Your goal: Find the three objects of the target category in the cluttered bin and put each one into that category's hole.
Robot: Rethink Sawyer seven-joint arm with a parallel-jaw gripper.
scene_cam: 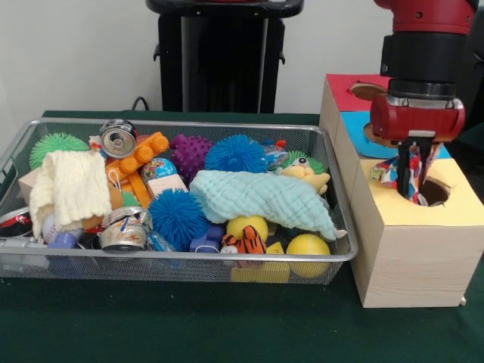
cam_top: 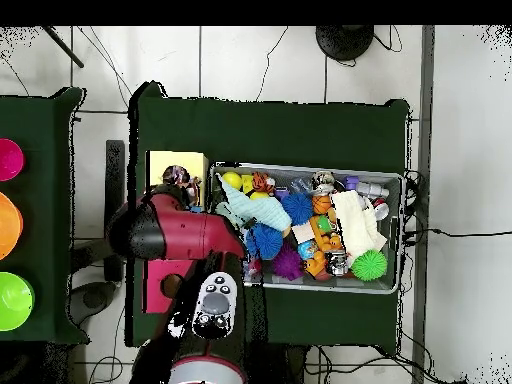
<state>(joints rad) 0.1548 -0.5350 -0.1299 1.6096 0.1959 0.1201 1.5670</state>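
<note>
My gripper [scene_cam: 412, 185] hangs over the yellow-topped wooden box [scene_cam: 454, 208], right at its round hole [scene_cam: 436, 193]. It is shut on a crumpled polka-dot wrapper [scene_cam: 385, 172], which bulges out on the left of the black fingers above the hole's edge. In the overhead view the wrapper [cam_top: 178, 178] sits over the yellow top [cam_top: 160, 165], with the red arm [cam_top: 175, 232] beside it. The wire mesh bin [scene_cam: 189, 123] stands to the left, full of clutter. Another polka-dot wrapper [scene_cam: 159, 168] seems to lie in it by the orange block.
Blue-topped box [scene_cam: 354, 125] and red-topped box [scene_cam: 342, 87] stand behind the yellow one. The bin holds dented cans [scene_cam: 119, 138], spiky blue balls [scene_cam: 236, 153], a cream cloth [scene_cam: 72, 185], a pale blue cloth [scene_cam: 261, 198] and yellow balls [scene_cam: 308, 246].
</note>
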